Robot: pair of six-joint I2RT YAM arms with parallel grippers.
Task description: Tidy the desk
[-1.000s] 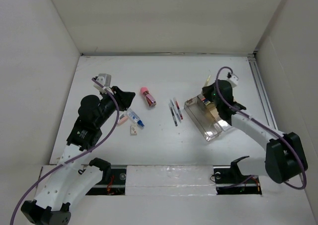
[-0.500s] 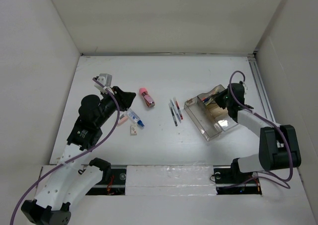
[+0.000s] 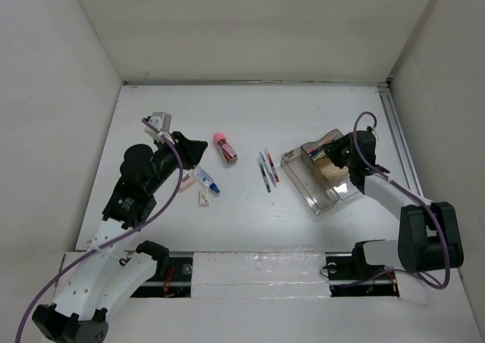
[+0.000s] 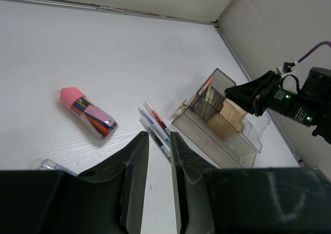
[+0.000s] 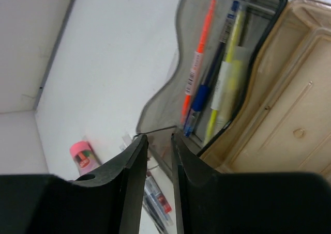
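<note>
The white desk point(image 3: 250, 116) holds a clear compartment tray point(image 3: 299, 178) at the right. Its far pocket contains an orange pen point(image 5: 196, 63), a blue pen and a yellow pen point(image 5: 222, 84); a tan box point(image 5: 289, 120) sits beside them. My right gripper point(image 3: 332, 155) hovers at the tray's far end, open and empty point(image 5: 159, 137). Loose pens point(image 3: 267, 169) lie mid-desk and a pink-capped tube point(image 3: 225, 147) lies left of them. My left gripper point(image 3: 201, 146) hangs left of the tube, its jaws slightly apart with nothing between them point(image 4: 158, 136).
A small blue-capped bottle point(image 3: 206, 180), a pink piece point(image 3: 186, 181) and a small white block point(image 3: 203, 198) lie under the left arm. A metal rail point(image 3: 398, 131) runs along the desk's right edge. White walls close in the left, right and far sides.
The right arm drew back to the right of the tray and its jaws parted. The thin yellowish thing sticking out beside that gripper earlier is gone. The left arm stayed still.
</note>
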